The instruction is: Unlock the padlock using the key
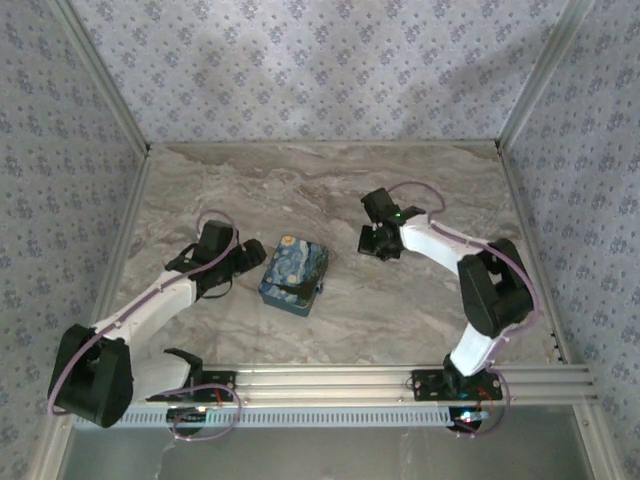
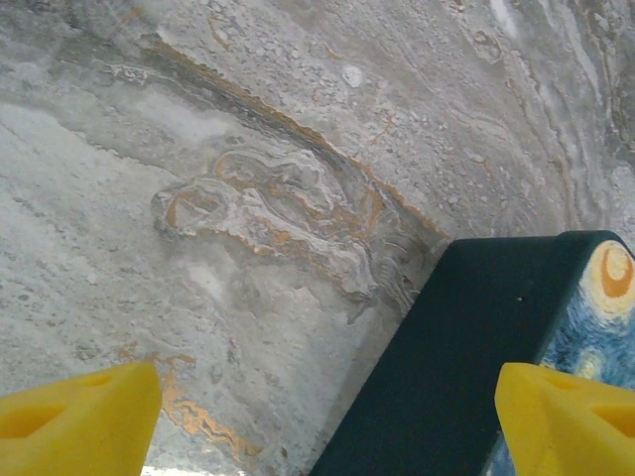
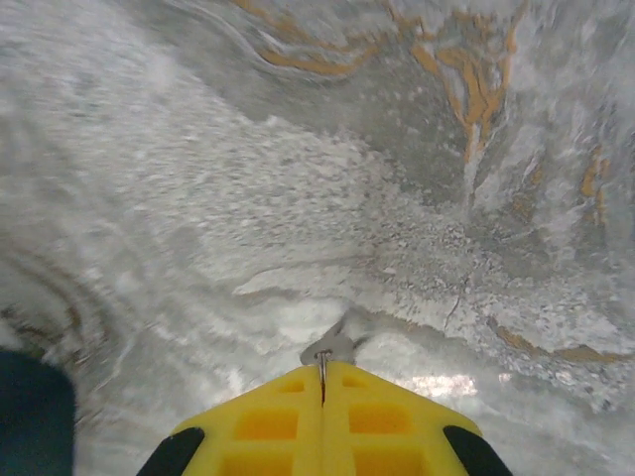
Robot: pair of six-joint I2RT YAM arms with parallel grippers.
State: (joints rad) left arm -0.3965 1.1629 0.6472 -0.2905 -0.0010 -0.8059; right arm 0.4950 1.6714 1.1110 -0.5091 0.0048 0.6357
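Observation:
My right gripper [image 3: 322, 375] is shut on a thin metal key [image 3: 324, 349]; its edge pokes out between the yellow fingertips just above the marble table. In the top view the right gripper [image 1: 378, 243] points down at the table's middle right. My left gripper [image 1: 250, 262] stands open beside the left side of a tin box [image 1: 293, 273] painted with a starry night. In the left wrist view the box's dark side [image 2: 456, 367] lies between the wide-apart yellow fingers [image 2: 79, 416], nearer the right one. The padlock is hidden from me.
The marble table [image 1: 330, 180] is walled by patterned panels at the back and both sides. An aluminium rail [image 1: 400, 380] carrying the arm bases runs along the near edge.

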